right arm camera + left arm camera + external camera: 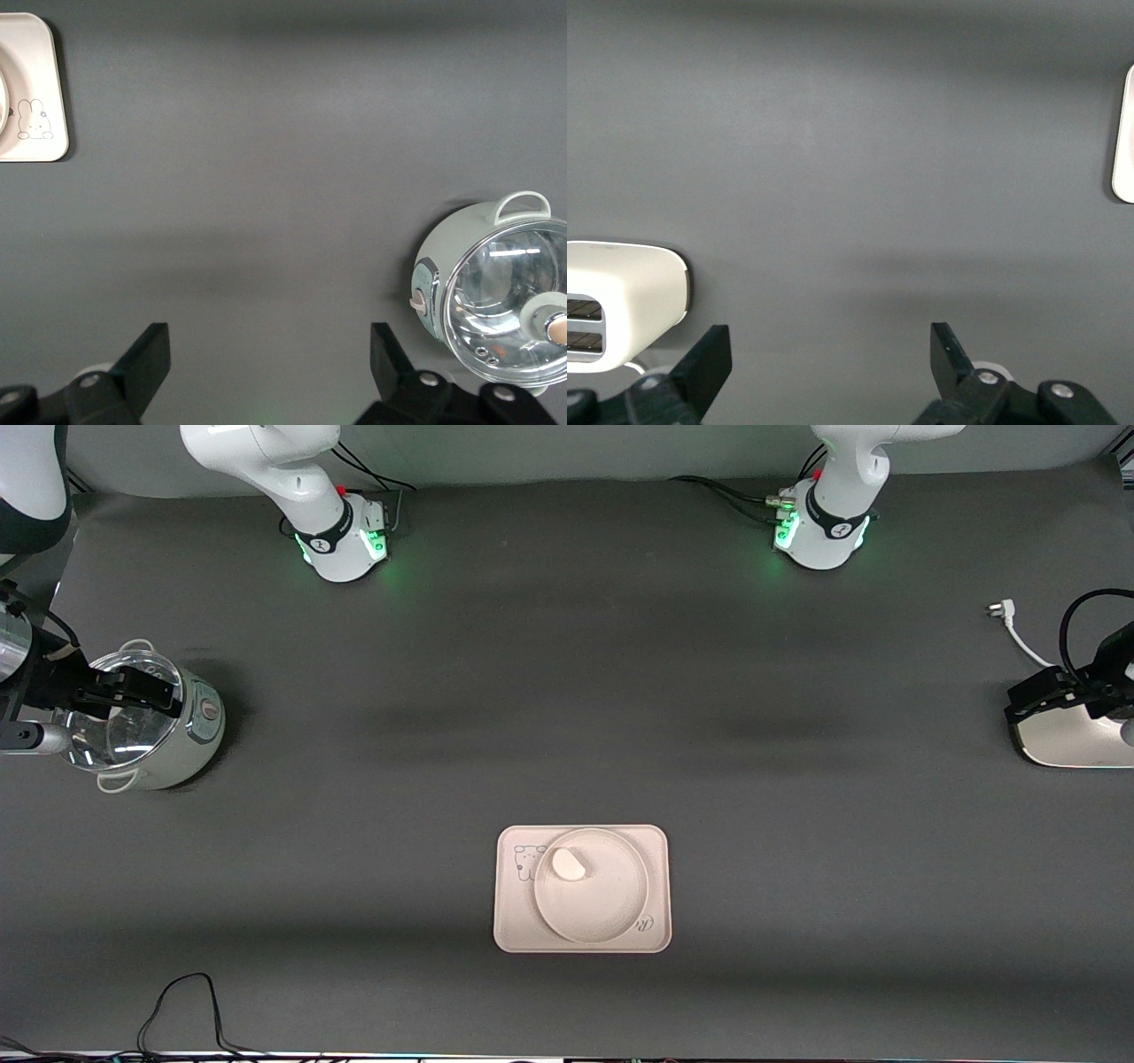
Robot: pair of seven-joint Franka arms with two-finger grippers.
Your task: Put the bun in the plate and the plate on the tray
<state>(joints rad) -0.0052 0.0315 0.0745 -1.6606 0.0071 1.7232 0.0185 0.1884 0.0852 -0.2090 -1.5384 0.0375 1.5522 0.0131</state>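
The small off-white bun lies in the round cream plate, near its rim toward the robots. The plate sits on the rectangular cream tray with the animal drawing, near the front camera at mid-table. The tray's corner shows in the left wrist view, and its end with the drawing in the right wrist view. My left gripper is open and empty over the toaster. My right gripper is open and empty over the pot. Both are apart from the tray.
A pale green pot with a glass lid stands at the right arm's end of the table. A white toaster with a white plug cable stands at the left arm's end. A black cable lies by the front edge.
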